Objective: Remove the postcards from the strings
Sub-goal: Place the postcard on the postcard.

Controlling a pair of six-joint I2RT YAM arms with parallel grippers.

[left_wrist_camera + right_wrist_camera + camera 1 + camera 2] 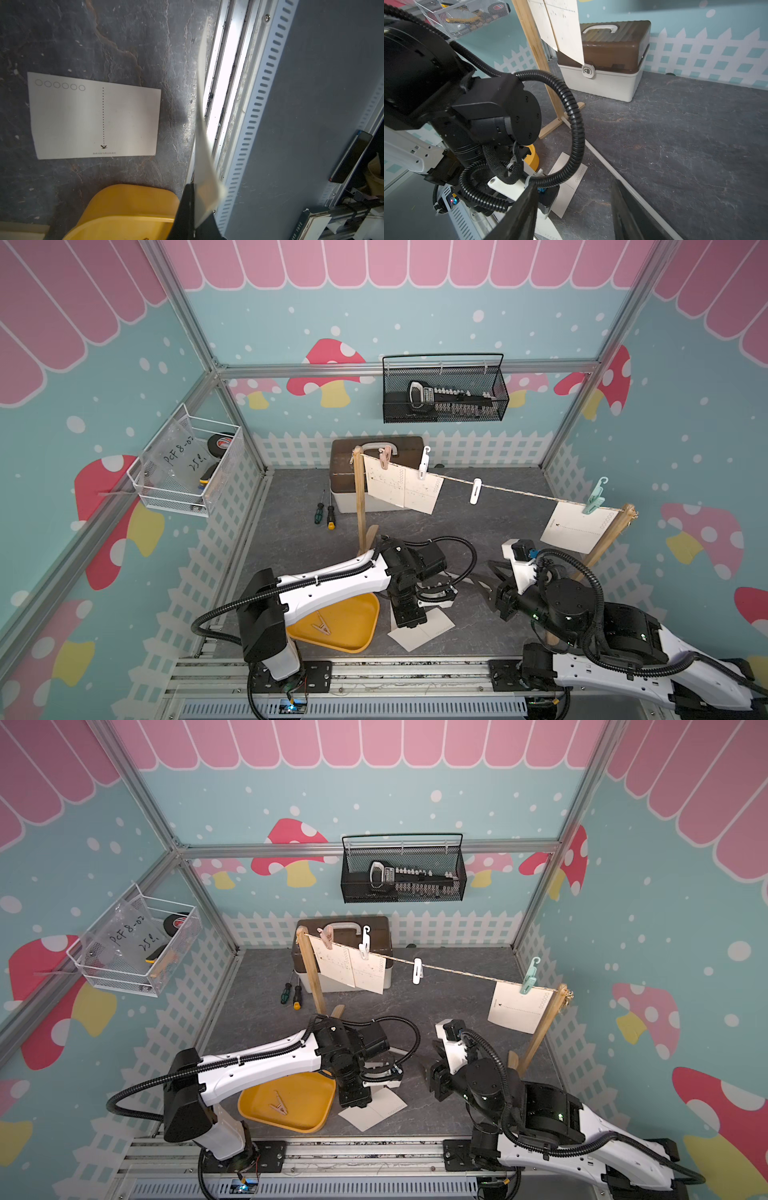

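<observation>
The string (519, 492) runs between two wooden posts. Three postcards hang from it in both top views: two overlapping at the left (384, 485) (424, 494) and one at the right (577, 526). A fourth postcard (93, 118) lies flat on the floor. My left gripper (194, 207) is shut on another postcard (202, 124), seen edge-on, low over the floor next to the flat one (434, 624). My right gripper (574, 185) stands open and empty well above the floor, facing the left arm, also seen in a top view (432, 1065).
Pegs sit on the string: beige (384, 456), white (424, 462), a bare white one (476, 490) and teal (595, 499). A yellow tray (357, 635) holding a peg (322, 628) is under the left arm. A brown-lidded box (374, 448) and screwdrivers (325, 514) are behind. A white rod (612, 172) crosses the floor.
</observation>
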